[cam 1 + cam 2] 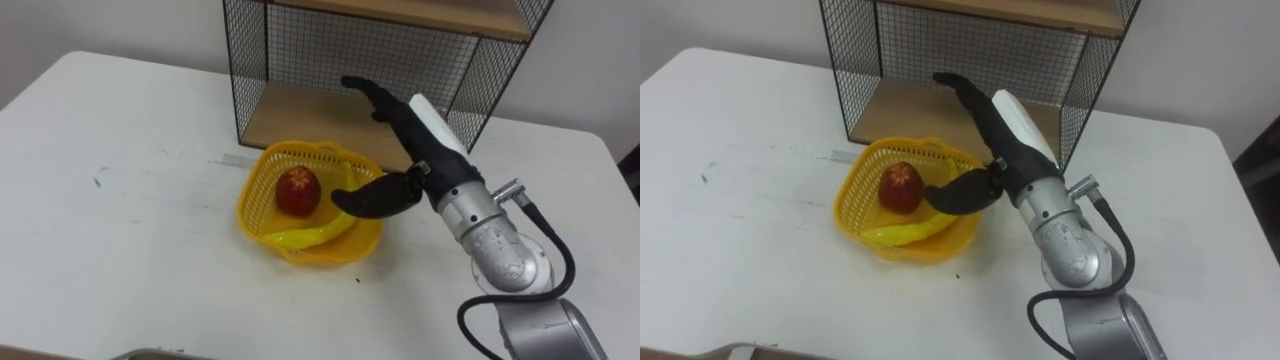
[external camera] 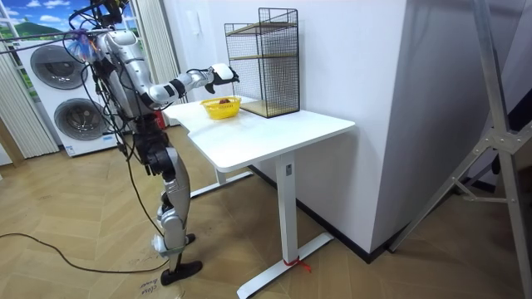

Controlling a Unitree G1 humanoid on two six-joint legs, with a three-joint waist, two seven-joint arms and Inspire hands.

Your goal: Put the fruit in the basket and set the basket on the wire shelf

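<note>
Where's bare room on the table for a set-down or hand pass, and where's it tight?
Free: the table left of the basket out to the table's left edge, the strip in front of the basket, and the lower board of the wire shelf. Tight: the basket's right side up to the shelf, where the open right hand hangs over the rim.

White table: yellow basket, wire shelf.

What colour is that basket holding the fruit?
The basket is yellow; left eye view shows it best.
</note>
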